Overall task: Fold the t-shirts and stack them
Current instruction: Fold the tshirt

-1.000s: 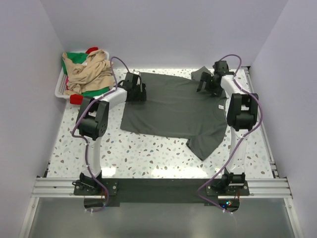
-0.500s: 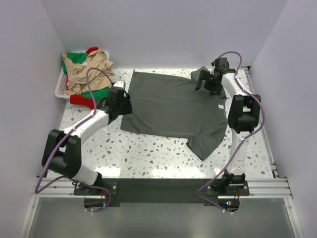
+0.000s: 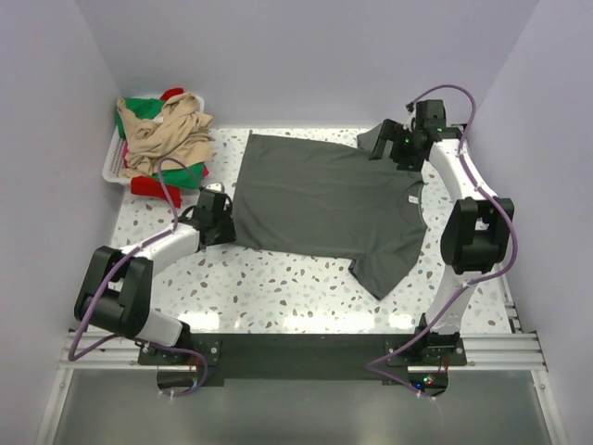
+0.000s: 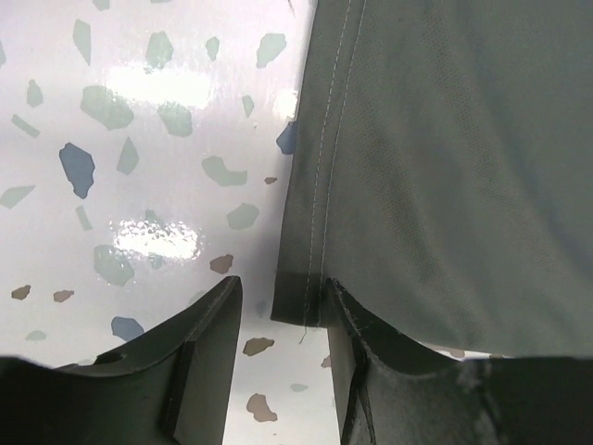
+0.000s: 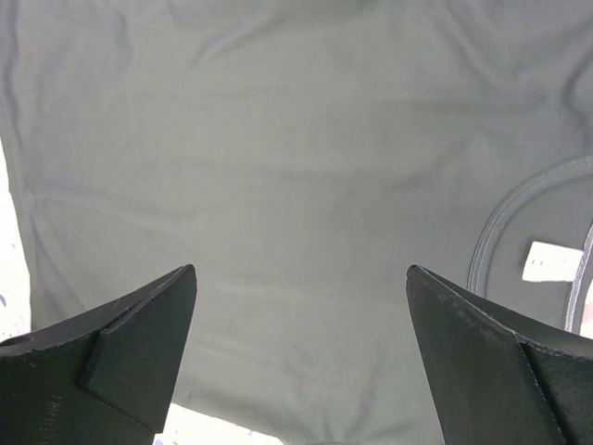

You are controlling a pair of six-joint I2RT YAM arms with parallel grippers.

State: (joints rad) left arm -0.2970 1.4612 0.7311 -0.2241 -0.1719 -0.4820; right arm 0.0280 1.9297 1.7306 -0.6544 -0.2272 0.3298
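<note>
A large dark grey t-shirt point(image 3: 324, 195) lies spread flat on the speckled table, with its neck and small white label point(image 3: 409, 198) to the right. My left gripper point(image 3: 217, 221) is open at the shirt's near-left hem corner. In the left wrist view the hem corner point(image 4: 302, 295) lies between the fingers of my left gripper point(image 4: 283, 289), near the right finger point(image 4: 371, 371). My right gripper point(image 3: 393, 148) is wide open above the far right sleeve. In the right wrist view my right gripper point(image 5: 301, 273) hovers over grey cloth point(image 5: 296, 139), with the label point(image 5: 551, 261) at the right.
A white basket point(image 3: 112, 165) stands at the far left and holds crumpled beige point(image 3: 167, 134), green point(image 3: 139, 107) and red point(image 3: 145, 185) shirts. Purple walls close in the table on three sides. Bare speckled tabletop point(image 3: 278, 287) shows along the near side.
My left gripper has drawn back along the shirt's left edge to the near-left hem corner. My right gripper has risen higher above the shirt.
</note>
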